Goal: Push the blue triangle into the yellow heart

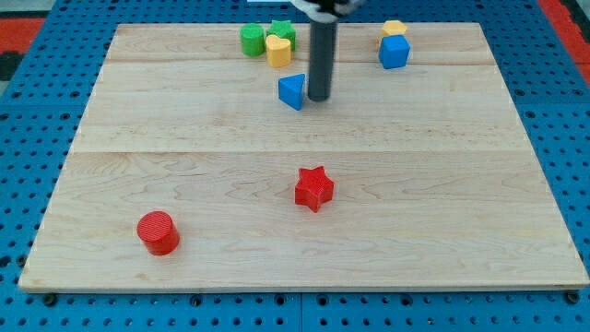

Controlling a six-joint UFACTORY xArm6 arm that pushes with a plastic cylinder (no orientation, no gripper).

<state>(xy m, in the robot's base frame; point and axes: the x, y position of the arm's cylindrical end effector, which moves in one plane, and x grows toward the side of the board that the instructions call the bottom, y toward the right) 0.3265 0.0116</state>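
Camera view: my tip point(318, 98) sits just beside the blue triangle point(292, 91), on its right, holding nothing. Yellow heart point(277, 50) lies near, toward the view's top and slightly left of the triangle. Judgement: tip needs to get below the triangle to push upward

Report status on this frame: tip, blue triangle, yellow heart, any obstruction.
My tip down, just right of the blue triangular block. Yellow heart-shaped block up-left of it, apart. Green blocks crowd the heart's left and top; direct path between triangle and heart open.
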